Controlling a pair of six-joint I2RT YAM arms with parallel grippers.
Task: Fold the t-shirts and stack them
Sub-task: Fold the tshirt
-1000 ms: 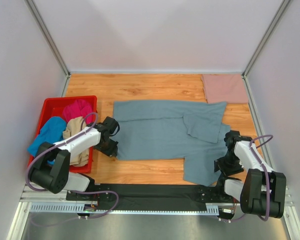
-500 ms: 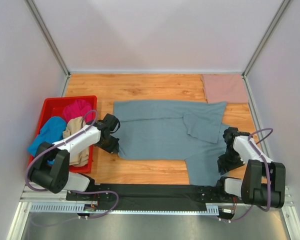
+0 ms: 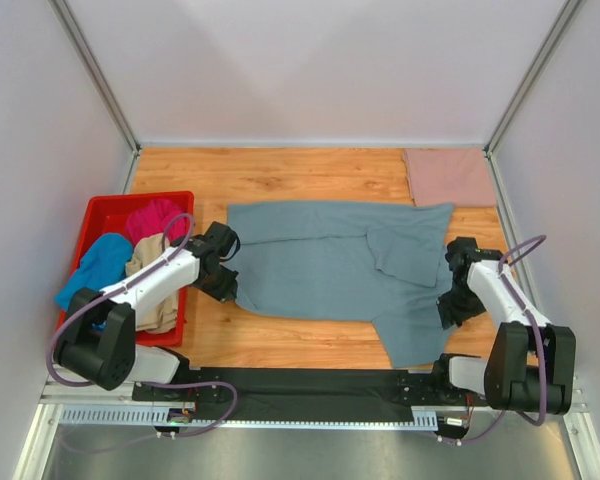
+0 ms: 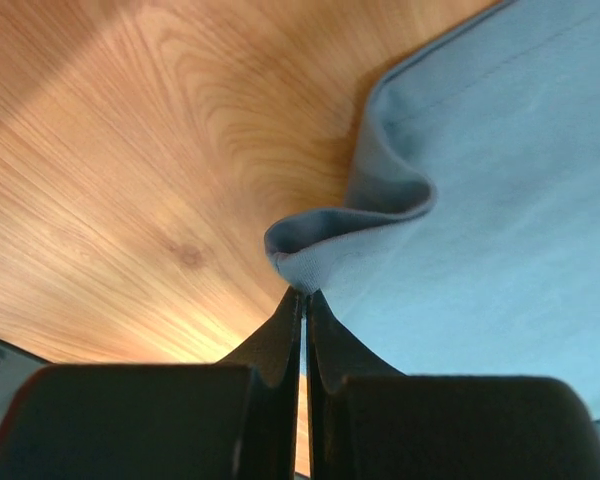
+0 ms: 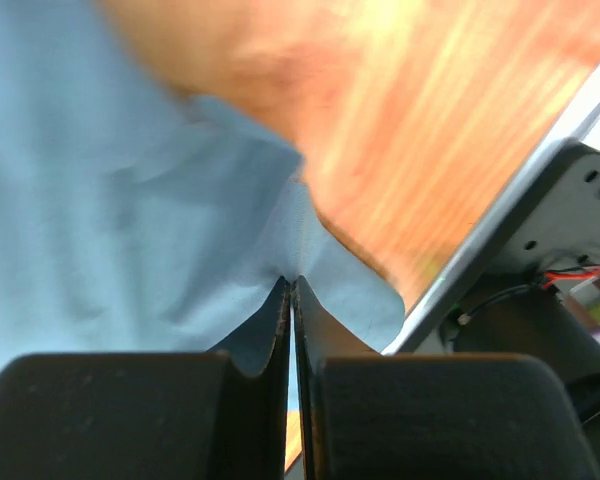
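The large slate grey-blue t-shirt (image 3: 330, 265) lies spread on the wooden table, partly folded, a sleeve flap on top at the right. My left gripper (image 3: 227, 287) is shut on its near left corner, and in the left wrist view (image 4: 302, 292) the pinched hem (image 4: 325, 250) curls up off the wood. My right gripper (image 3: 448, 310) is shut on the shirt's right near part, the cloth (image 5: 160, 220) bunched between the fingers (image 5: 292, 283). A folded dusty-pink t-shirt (image 3: 450, 177) lies at the far right corner. Bright blue (image 3: 98, 262), magenta (image 3: 155, 216) and beige (image 3: 152, 262) shirts sit in the bin.
The red plastic bin (image 3: 105, 210) stands at the left next to my left arm. White walls enclose the table on three sides. A black strip and metal rail (image 3: 310, 385) run along the near edge. Bare wood (image 3: 280, 170) lies beyond the grey shirt.
Both grippers have risen a little and moved slightly away from the near edge; the right one, partly open before, has shut on the shirt.
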